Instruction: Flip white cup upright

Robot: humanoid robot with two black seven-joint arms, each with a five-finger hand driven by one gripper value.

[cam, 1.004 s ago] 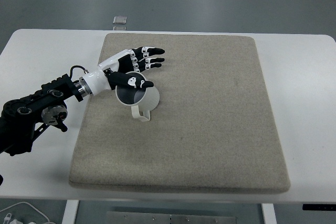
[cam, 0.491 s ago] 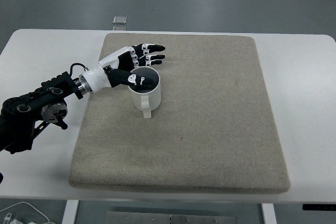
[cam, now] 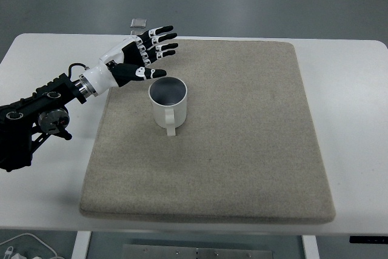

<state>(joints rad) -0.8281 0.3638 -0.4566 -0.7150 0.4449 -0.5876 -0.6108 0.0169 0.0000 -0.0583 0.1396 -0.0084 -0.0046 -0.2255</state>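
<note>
A white cup (cam: pixel 168 103) stands upright on a beige mat (cam: pixel 242 150) that covers most of a white bench (cam: pixel 351 119). The cup sits in the mat's far-left part, nearer the far edge than the near one, with its open mouth facing up and its dark inside showing. Its handle points toward the near edge of the bench.

The left robot hand (cam: pixel 142 59) hangs over the mat's far-left corner, just beside the cup's rim on its far-left side and clear of it. Its black-and-white fingers (cam: pixel 160 43) are spread and stretched out toward the right, and the thumb reaches toward the cup's rim without closing on anything; the hand holds nothing. The left arm (cam: pixel 42 116), black with a white forearm, comes in from the left edge of the bench.

A small grey object (cam: pixel 139 23) lies beyond the far edge of the bench, on the floor; it is too small to tell what it is.
</note>
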